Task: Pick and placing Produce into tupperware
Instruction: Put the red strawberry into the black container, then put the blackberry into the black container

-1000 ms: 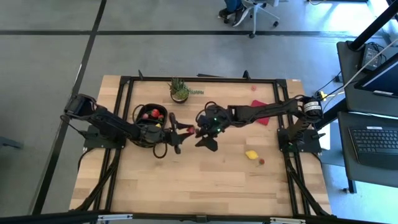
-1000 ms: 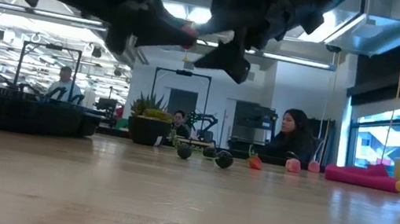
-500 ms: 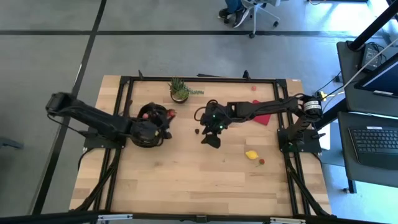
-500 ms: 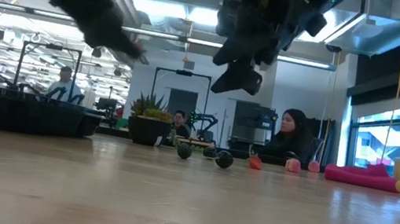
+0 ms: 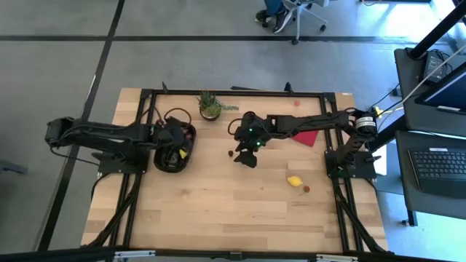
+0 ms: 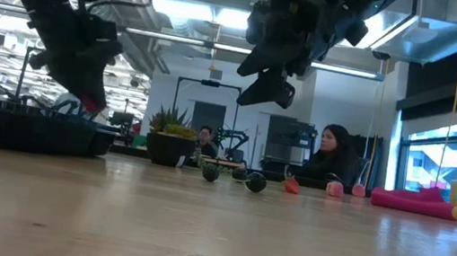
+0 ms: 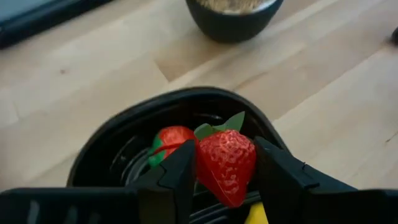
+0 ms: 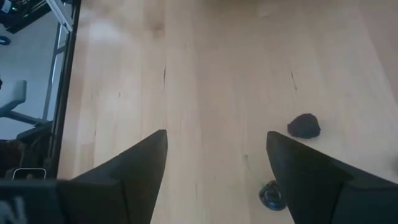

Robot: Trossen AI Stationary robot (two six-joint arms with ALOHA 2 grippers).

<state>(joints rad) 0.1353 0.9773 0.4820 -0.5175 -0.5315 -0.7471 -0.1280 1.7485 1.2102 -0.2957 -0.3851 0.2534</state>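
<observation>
Fingers of the left gripper (image 7: 225,180), pinching a red toy strawberry (image 7: 226,163), have reached the black shallow plastic tupperware (image 7: 112,155); release remains.

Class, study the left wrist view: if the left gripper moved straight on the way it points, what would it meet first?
Probably the tupperware: the left gripper, shut on a strawberry, points into it, where another strawberry lies. Depth is unclear.

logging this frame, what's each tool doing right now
Left tool: shut on a strawberry, over the tupperware.
Right tool: open, empty.
</observation>
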